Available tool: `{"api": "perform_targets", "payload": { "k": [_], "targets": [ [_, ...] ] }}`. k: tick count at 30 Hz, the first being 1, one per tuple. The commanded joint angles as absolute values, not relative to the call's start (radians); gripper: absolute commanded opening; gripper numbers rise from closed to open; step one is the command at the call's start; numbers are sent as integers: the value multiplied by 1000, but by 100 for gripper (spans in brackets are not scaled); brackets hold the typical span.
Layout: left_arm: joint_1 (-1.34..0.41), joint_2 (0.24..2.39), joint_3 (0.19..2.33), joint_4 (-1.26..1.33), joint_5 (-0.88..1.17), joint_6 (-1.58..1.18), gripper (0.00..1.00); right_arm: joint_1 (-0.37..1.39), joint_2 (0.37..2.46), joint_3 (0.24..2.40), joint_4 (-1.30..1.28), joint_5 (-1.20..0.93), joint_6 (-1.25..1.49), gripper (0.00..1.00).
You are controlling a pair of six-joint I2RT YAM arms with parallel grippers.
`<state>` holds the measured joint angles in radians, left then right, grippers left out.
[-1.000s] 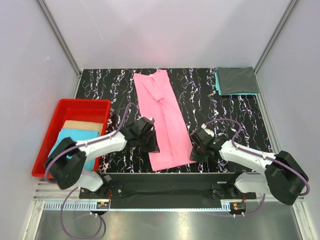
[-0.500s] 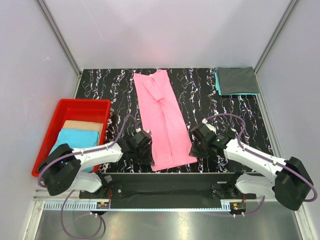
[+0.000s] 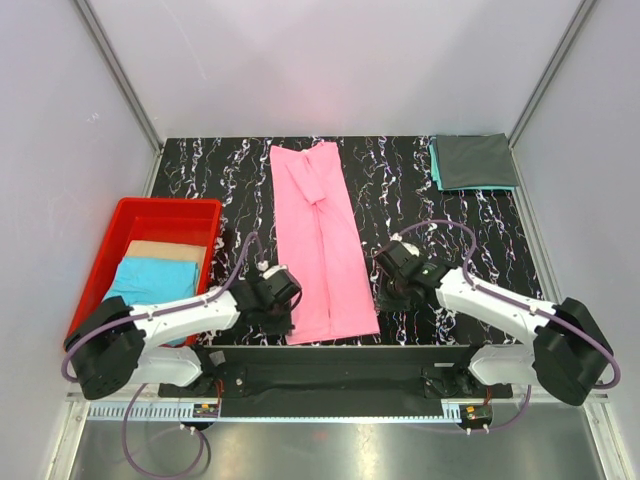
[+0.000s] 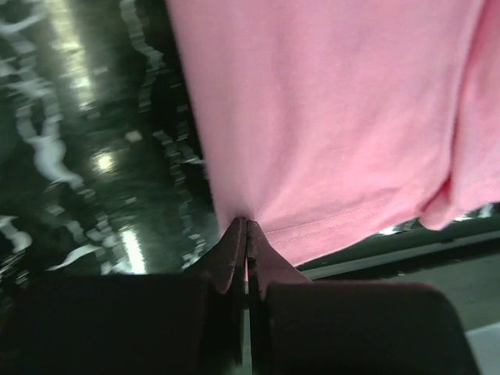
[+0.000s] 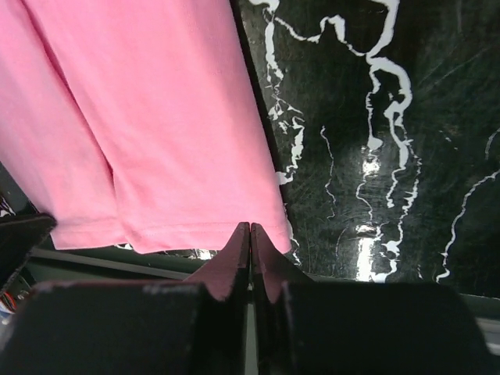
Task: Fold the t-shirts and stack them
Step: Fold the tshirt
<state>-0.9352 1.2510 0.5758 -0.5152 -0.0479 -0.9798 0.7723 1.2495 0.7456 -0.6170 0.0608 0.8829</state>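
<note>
A bright pink t-shirt [image 3: 322,240] lies as a long narrow strip down the middle of the black marbled table [image 3: 220,180]. My left gripper [image 3: 287,322] is shut on the hem at its near left corner, which the left wrist view [image 4: 247,223] shows pinching pink cloth [image 4: 328,117]. My right gripper [image 3: 381,300] is shut and empty by the near right corner, also shown in the right wrist view [image 5: 250,226] over the pink shirt [image 5: 156,117]. A folded dark grey shirt [image 3: 475,160] lies on a teal shirt [image 3: 436,172] at the far right.
A red plastic bin [image 3: 150,212] stands at the left and holds a light blue shirt [image 3: 148,282] and a tan cloth [image 3: 165,250]. White walls close in the table on three sides. The near table edge runs just in front of both grippers.
The pink shirt's near end has been pulled left, so the strip lies straighter. My left gripper moved toward the near edge and the right gripper barely moved.
</note>
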Motion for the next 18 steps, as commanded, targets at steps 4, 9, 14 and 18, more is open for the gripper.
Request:
{"api": "perform_targets", "payload": {
  "k": [4,9,14,18],
  "targets": [
    [-937,1169,623,-664,-100,-974,0,779,1275,703,-473,-106,837,2],
    [-937,1080,583,-528,54,-1017,27,781,1278,629,-379,-202,857,2],
    [-934,1058,565,-563,25,-1040,31,781,1275,589,-396,-140,862,1],
    [-931,1074,543,-583,18,-1046,28,782,1313,566,-385,-118,862,0]
  ]
}}
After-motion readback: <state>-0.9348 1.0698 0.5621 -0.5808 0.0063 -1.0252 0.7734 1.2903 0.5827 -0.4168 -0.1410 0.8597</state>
